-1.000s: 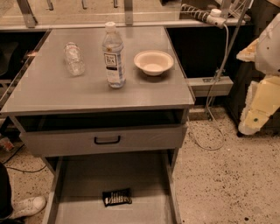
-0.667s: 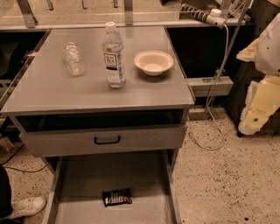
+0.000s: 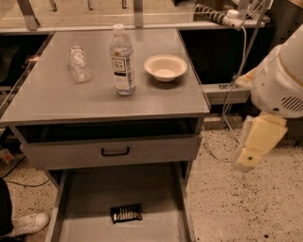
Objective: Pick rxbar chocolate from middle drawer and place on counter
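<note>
We are looking at a speckled terrazzo floor [image 3: 236, 203] spreading out to the right of the counter [image 3: 156, 101]. Behind the counter, metal frame posts [image 3: 138, 12] are standing, and off its far right corner a white cable [image 3: 233, 87] is hanging from a power strip [image 3: 210, 12].

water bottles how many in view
2 on the counter: upright bottle near the middle, lying bottle left of it. None seems hidden. The tool hangs right of the counter.

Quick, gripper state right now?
Gripper: open; it hangs right of the counter, above the floor. The rxbar chocolate lies in the middle drawer.
</note>
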Tool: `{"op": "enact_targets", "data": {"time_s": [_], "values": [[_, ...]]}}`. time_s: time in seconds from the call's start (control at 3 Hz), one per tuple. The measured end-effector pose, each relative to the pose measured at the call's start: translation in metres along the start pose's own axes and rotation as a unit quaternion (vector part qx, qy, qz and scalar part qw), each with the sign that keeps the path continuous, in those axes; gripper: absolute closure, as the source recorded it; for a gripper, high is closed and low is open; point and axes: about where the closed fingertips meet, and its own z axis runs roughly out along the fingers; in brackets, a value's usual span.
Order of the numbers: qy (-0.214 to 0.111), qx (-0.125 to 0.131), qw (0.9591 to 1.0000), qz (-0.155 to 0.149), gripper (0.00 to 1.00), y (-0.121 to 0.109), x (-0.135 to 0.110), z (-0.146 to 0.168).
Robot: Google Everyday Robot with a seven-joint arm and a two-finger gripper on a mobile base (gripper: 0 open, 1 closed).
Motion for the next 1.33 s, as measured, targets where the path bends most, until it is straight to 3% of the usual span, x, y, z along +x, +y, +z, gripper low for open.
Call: {"op": "enact_targets", "data": {"time_s": [0.33, 0.67, 1.0, 1.33], "values": [[-0.034, -0.029, 0.999, 0.007, 0.0, 0.028, -0.022, 0.034], [-0.034, -0.029, 0.999, 0.007, 0.0, 0.028, -0.022, 0.034], [-0.035, -0.043, 0.9984, 0.009, 0.0, 0.042, -0.019, 0.068], [-0.034, -0.065, 0.9972, 0.015, 0.0, 0.059, -0.013, 0.132]]}}
